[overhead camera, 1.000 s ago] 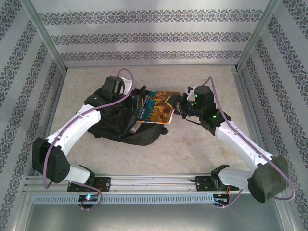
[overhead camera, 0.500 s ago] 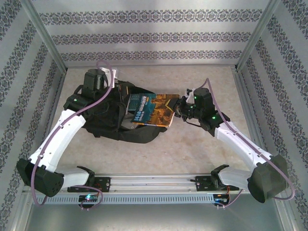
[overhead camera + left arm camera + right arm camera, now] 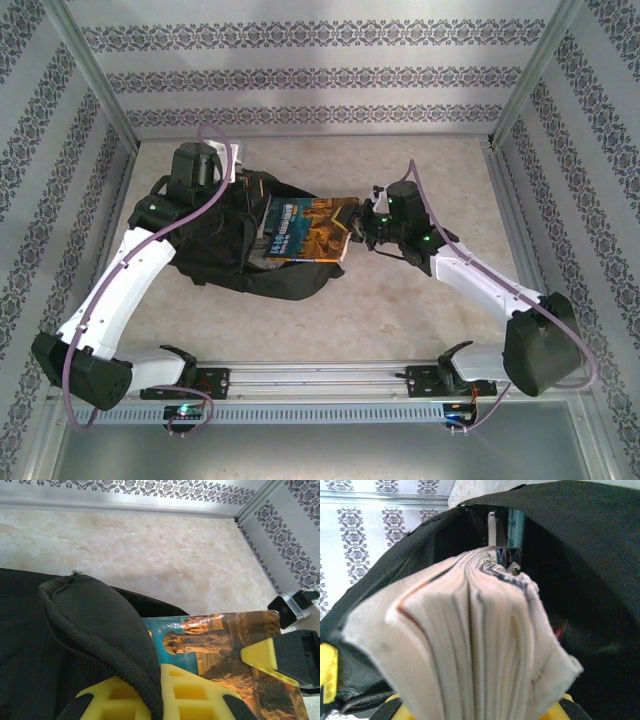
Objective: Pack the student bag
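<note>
Left end effector (image 3: 155, 692) pinches flap (image 3: 100, 625) of student bag (image 3: 230, 262). Right end effector (image 3: 362, 222) pinches book (image 3: 303, 228), partly in, 3 o'clock side. Risk: flap slips, mouth shuts; book corner catches, bag slides.

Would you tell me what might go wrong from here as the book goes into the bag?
The left claw pinches only the rim of the bag; if the fabric slips, the opening may close on the book. The right claw holds the book by one edge and the pages fan out, so they could crumple against the bag's inside.
</note>
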